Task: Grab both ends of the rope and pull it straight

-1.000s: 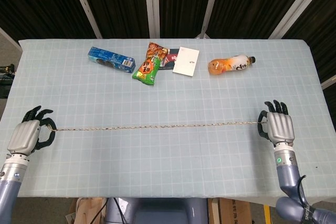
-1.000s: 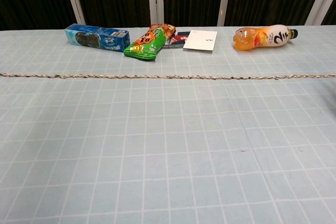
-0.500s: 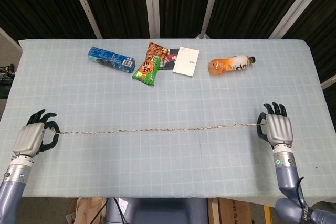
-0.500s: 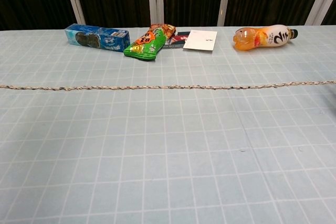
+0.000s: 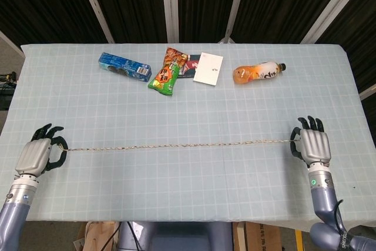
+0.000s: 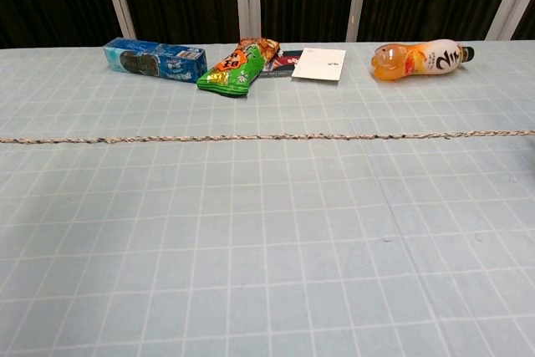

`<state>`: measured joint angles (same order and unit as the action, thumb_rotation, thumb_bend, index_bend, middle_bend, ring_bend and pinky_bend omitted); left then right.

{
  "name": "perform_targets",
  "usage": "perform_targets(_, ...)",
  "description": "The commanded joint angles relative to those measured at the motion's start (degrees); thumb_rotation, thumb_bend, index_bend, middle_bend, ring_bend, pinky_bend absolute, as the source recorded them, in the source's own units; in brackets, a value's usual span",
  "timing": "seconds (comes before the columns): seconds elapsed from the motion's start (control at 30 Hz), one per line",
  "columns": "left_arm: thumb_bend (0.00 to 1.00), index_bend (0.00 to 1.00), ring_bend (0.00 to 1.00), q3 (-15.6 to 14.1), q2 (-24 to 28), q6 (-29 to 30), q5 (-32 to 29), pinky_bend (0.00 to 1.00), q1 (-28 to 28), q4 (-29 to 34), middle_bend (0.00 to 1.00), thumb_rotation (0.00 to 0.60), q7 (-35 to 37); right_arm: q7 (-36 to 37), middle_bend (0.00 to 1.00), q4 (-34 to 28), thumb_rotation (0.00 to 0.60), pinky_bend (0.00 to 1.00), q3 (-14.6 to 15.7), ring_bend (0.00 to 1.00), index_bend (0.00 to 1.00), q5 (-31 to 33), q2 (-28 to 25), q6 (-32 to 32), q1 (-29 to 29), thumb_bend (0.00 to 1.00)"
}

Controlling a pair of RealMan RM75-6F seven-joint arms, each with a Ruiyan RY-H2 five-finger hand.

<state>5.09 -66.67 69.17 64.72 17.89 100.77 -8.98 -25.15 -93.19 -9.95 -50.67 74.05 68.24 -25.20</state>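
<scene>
A thin braided rope (image 5: 176,144) is held stretched in a nearly straight line above the checked tablecloth, also spanning the chest view as the rope (image 6: 267,136). My left hand (image 5: 36,156) holds the rope's left end at the table's left edge, fingers curled around it. At the right edge my right hand (image 5: 311,145) holds the other end, seen from the back, fingers curled down. Neither hand shows in the chest view.
Along the far side lie a blue cookie pack (image 5: 124,66), a green snack bag (image 5: 166,71), a white card (image 5: 208,67) on a dark booklet, and an orange drink bottle (image 5: 258,73) on its side. The pale blue table (image 5: 188,192) ends just outside both hands.
Both hands have come down a little, lowering the rope; the left hand also shifted slightly. The rope stays taut and straight.
</scene>
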Motion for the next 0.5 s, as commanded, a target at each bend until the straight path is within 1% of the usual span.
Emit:
perform_targets(0.03,0.47,0.43,0.00,-0.2,0.1,-0.2,-0.1,0.00,-0.1,-0.1,0.09,0.600,-0.4,-1.0,0.10,-0.5,0.600,0.00,0.4,0.00,0.23,1.0,-0.4,-0.8,-0.1,0.51)
perform_targets(0.13,0.43,0.38,0.00,-0.5,0.4,-0.6,-0.3,0.00,-0.2,-0.1,0.07,0.600,-0.7,-2.3,0.04,-0.9,0.600,0.00,0.7,0.00,0.08,2.2,-0.8,-1.3,-0.2,0.51)
perform_targets(0.2,0.40,0.34,0.00,-0.7,0.7,-0.7,-0.4,0.00,-0.3,-0.3,0.05,0.600,-0.8,-2.8,0.02,-1.2,0.600,0.00,0.9,0.00,0.02,2.9,-0.9,-1.4,-0.2,0.51)
perform_targets(0.37,0.32,0.28,0.00,-0.8,2.1,-1.0,-0.5,0.00,-0.7,0.1,0.02,0.600,-0.2,-2.5,0.00,-2.4,0.600,0.00,0.8,0.00,0.00,3.7,-1.3,-1.1,0.1,0.51)
perform_targets(0.47,0.25,0.17,0.00,-1.0,2.8,1.2,2.2,0.00,-1.7,0.5,0.00,0.600,0.9,-0.7,0.00,-4.1,0.600,0.00,0.7,0.00,0.00,2.5,-2.1,-0.5,0.8,0.51)
perform_targets(0.5,0.24,0.15,0.00,-1.2,2.9,2.2,3.3,0.00,-2.2,0.6,0.00,0.600,1.7,0.1,0.00,-4.8,0.600,0.00,0.8,0.00,0.00,1.6,-2.4,-0.2,1.2,0.51)
